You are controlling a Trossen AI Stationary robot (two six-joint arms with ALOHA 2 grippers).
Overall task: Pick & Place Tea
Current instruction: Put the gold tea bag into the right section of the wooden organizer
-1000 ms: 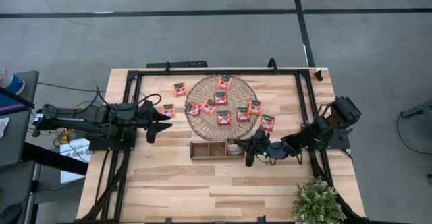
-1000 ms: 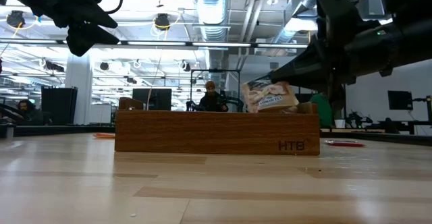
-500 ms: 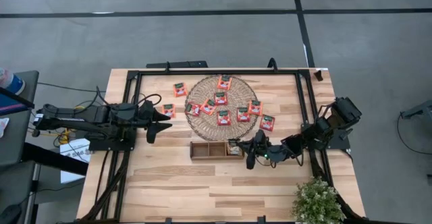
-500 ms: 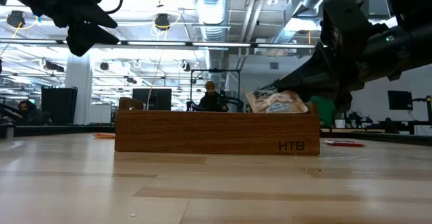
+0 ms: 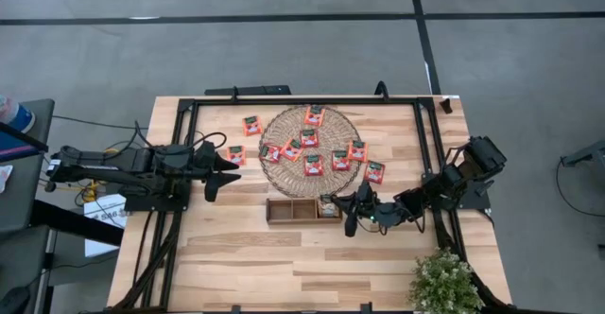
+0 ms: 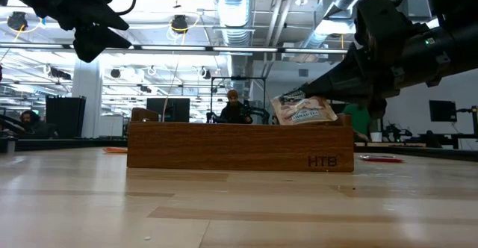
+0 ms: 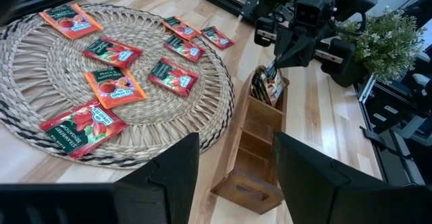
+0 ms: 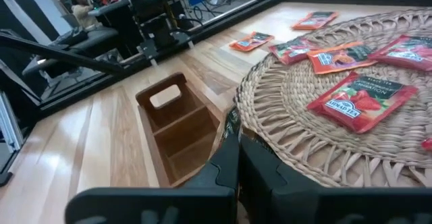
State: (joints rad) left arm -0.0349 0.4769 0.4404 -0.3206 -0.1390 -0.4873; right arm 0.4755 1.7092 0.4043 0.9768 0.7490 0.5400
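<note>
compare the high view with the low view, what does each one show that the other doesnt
Only the high view shows the round woven mat with red sachets on it, more sachets on the bare table, and a plant at the corner. Only the low view shows the tray's HTB mark and a person in the room behind. Both show the wooden tray, the right gripper shut on a pale sachet at the tray's end compartment, and the left gripper open, off to the side.
</note>
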